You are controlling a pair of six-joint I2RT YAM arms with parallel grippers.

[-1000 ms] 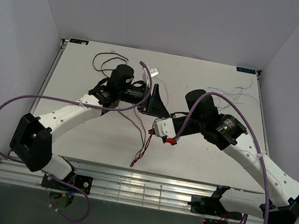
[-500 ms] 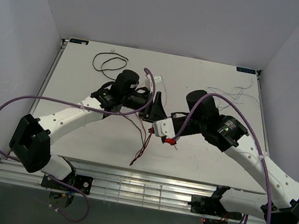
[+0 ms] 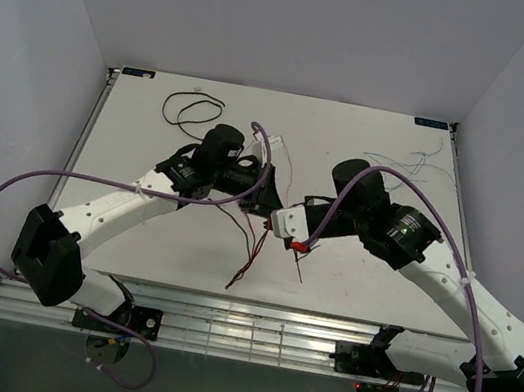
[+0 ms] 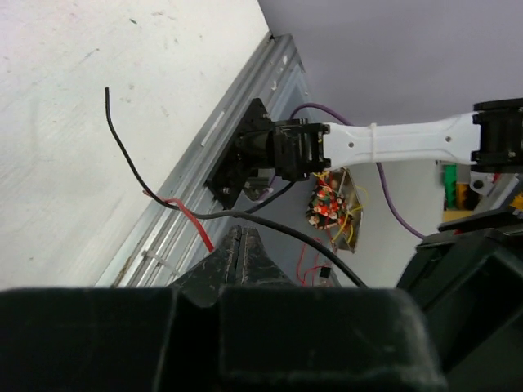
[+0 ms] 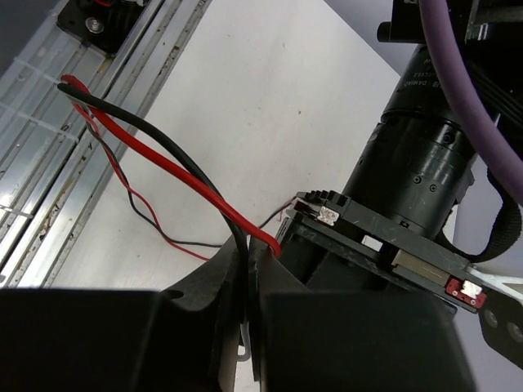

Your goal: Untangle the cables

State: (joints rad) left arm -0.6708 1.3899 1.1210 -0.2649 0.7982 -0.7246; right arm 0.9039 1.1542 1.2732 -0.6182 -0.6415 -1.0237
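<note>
The right gripper (image 5: 248, 260) had its jaws clamped on two cables (image 5: 184, 167), one red and one black, trailing to the upper left of its wrist view. The left gripper (image 4: 239, 237) had its jaws together, one black and one red cable crossing their tips; whether they were pinched I could not tell. One black loop (image 3: 192, 111) lay at the upper left of the tabletop (image 3: 181, 253), thin pale wires (image 3: 418, 165) at its upper right.

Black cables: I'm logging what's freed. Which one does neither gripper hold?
The looped black cable lying alone at the far left of the table; the other black cable runs with the red cable into the right gripper.
</note>
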